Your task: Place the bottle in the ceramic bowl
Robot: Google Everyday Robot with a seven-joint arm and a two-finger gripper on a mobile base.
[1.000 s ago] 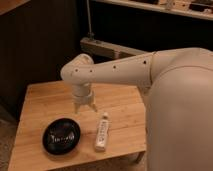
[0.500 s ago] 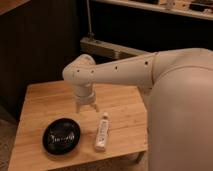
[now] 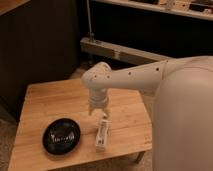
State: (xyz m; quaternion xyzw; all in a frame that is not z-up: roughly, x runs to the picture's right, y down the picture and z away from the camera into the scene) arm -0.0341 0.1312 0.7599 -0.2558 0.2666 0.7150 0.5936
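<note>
The white bottle (image 3: 102, 134) lies on its side on the wooden table (image 3: 50, 100), near the front right, its long axis running front to back. The black ceramic bowl (image 3: 61, 136) sits to its left near the front edge, a short gap apart, and is empty. My gripper (image 3: 99, 112) points down well above the bottle's far end, with its fingers spread and nothing held between them. The white arm reaches in from the right.
My large white body (image 3: 185, 120) fills the right side and overhangs the table's right edge. A dark cabinet front (image 3: 40, 45) stands behind the table. A metal rail (image 3: 120, 50) runs behind at the back right.
The gripper has moved right and toward the front, from over the table's middle to well above the bottle's far end. The bottle and bowl have not moved.
</note>
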